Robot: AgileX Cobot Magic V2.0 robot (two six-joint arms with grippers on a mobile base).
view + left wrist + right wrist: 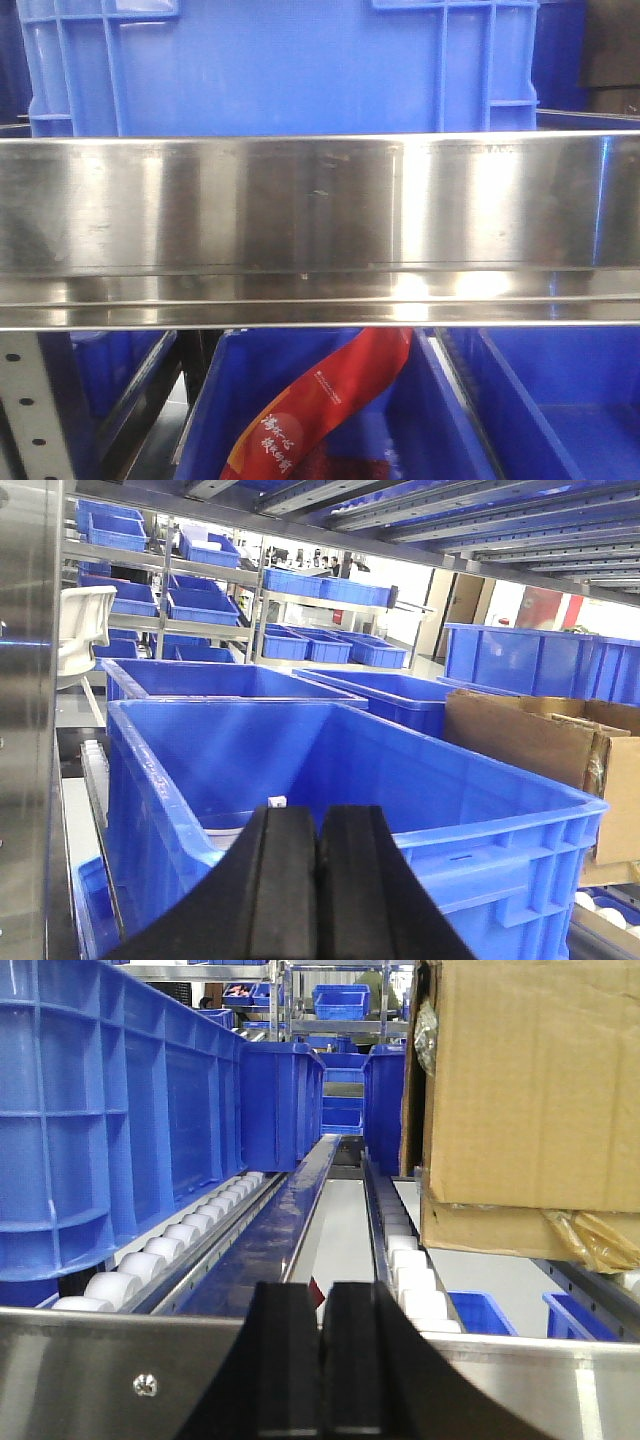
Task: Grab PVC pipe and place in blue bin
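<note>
PVC pipe cannot be made out in any of the three views, so its place cannot be told

Largest in the left wrist view is the blue bin (330, 780), open-topped, its near wall just beyond the left gripper (318, 880); the bin's floor is mostly hidden, and only a tiny white bit shows just above the fingertips. The left gripper is level and points into the bin, its two black fingers pressed together with nothing between them. To the right stands a cardboard box (540, 740), and more blue bins fill the shelves (200, 610) behind.

The right gripper (320, 1360) is likewise closed and empty, hanging over a steel rail (80, 1360) and aimed down a lane of white rollers (170, 1250), with a blue crate (100, 1110) to its left and a brown carton (530, 1090) to its right.

In the front view a steel shelf edge (320, 230) crosses the frame; below it a lower bin (440, 430) holds a red packet (320, 410)
</note>
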